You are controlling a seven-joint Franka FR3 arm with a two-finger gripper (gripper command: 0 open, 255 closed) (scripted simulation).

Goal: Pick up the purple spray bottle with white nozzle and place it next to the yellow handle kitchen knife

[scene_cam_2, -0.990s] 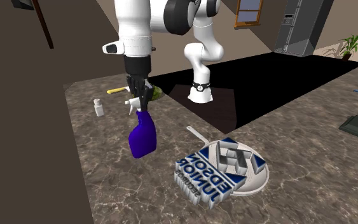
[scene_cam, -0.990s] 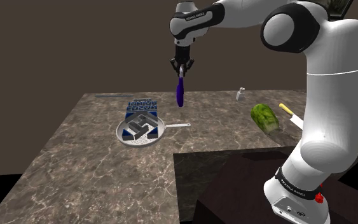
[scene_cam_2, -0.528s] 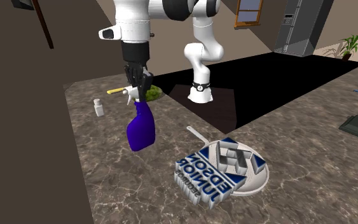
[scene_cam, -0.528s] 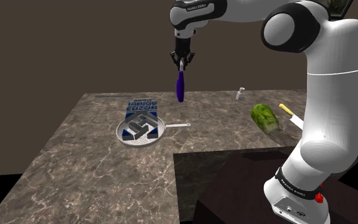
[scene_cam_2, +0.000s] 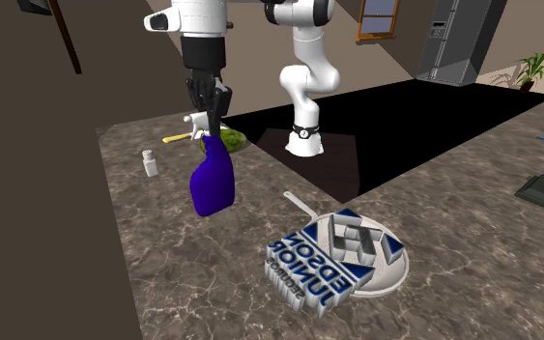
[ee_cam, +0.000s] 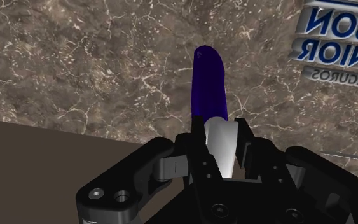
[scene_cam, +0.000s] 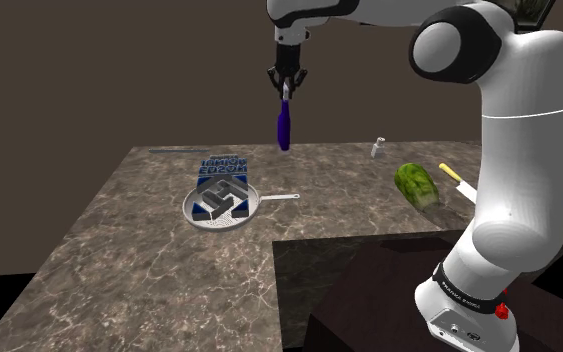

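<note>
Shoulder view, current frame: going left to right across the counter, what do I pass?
First the blue-and-white box → purple spray bottle, held in the air → small white shaker → green melon-like item → yellow-handled knife.

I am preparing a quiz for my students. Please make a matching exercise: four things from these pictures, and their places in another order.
1 spray bottle
2 blue box
3 knife
4 small white shaker

A lying in the strainer
B upright on the counter
C hanging from the shut gripper
D lying beside the green vegetable

Pairs: 1-C, 2-A, 3-D, 4-B
</note>
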